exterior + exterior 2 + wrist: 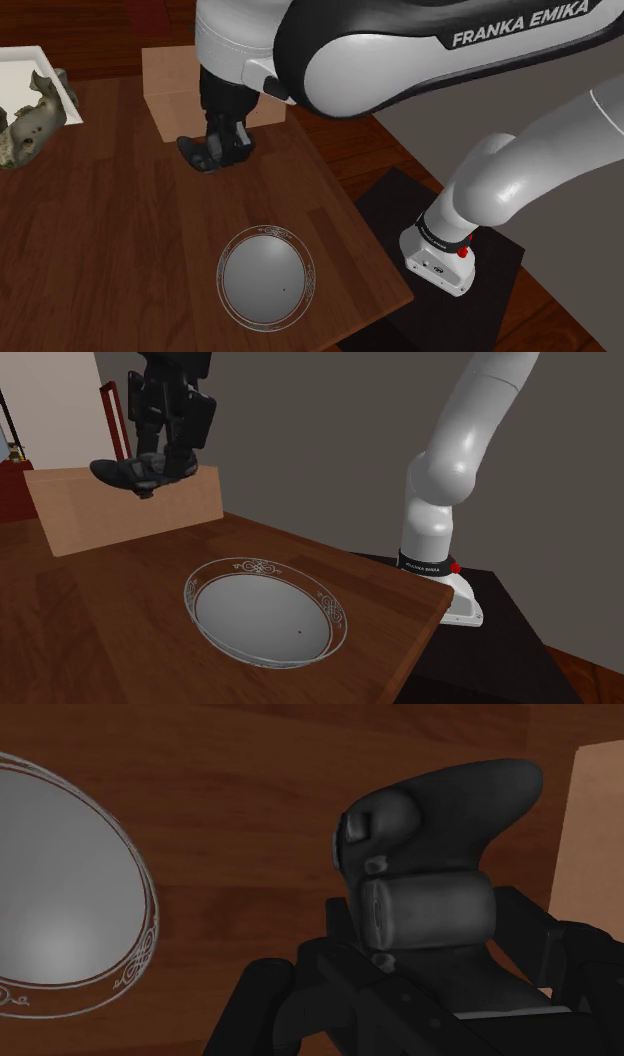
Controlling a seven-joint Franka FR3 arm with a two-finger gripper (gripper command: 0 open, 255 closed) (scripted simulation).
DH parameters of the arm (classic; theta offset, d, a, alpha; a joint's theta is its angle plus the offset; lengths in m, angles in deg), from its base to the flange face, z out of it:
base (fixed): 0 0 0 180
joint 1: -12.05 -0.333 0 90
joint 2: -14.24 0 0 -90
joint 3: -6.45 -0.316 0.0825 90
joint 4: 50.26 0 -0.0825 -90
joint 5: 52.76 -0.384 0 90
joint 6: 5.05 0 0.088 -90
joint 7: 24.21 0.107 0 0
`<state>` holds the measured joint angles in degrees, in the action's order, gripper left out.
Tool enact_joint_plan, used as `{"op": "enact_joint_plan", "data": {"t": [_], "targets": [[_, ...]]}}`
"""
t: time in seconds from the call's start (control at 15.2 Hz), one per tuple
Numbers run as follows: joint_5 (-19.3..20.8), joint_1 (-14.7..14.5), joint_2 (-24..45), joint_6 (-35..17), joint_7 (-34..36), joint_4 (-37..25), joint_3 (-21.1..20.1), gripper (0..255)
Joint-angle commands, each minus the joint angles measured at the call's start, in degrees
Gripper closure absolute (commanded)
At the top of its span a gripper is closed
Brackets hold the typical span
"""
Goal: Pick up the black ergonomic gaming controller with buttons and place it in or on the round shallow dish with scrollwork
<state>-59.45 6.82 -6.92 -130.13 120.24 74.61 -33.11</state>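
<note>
Claw fingers clamped on the controller; the black body fills the space between them, one grip horn jutting out past the fingertips. Seen in the second exterior view, the claw holds the controller in the air, apparently clear of the table, in front of the tan box.

Shoulder view: controller and claw hang just beside the box, which stands toward the table's far end. Dish lies flat and empty near the table's corner by the stand, well apart from the load. Scrollwork rim plain to see.

Step in hand, as I judge it: carry to the dish.
- Grip looks off-centre, most of the body to one side. Move slowly so it does not swing or slip.
- Hold height until over the dish; the rim is low but should not be clipped.
- Centre the controller's bulk, not the claw, over the bare middle.
- Lower until it rests, then open the fingers.
</note>
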Motion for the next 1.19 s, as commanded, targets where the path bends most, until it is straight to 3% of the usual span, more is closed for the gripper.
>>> {"op": "enact_joint_plan", "data": {"t": [0.0, 0.79, 1.12], "targets": [[-1.4, -1.5, -2.5, 0.9, 1.3, 1.2, -0.5, 255], [-8.3, -10.8, -14.8, 7.8, 12.3, 4.8, -6.5, 255], [-9.0, -11.2, -14.9, 5.1, 13.2, 7.4, -8.0, 255]]}}
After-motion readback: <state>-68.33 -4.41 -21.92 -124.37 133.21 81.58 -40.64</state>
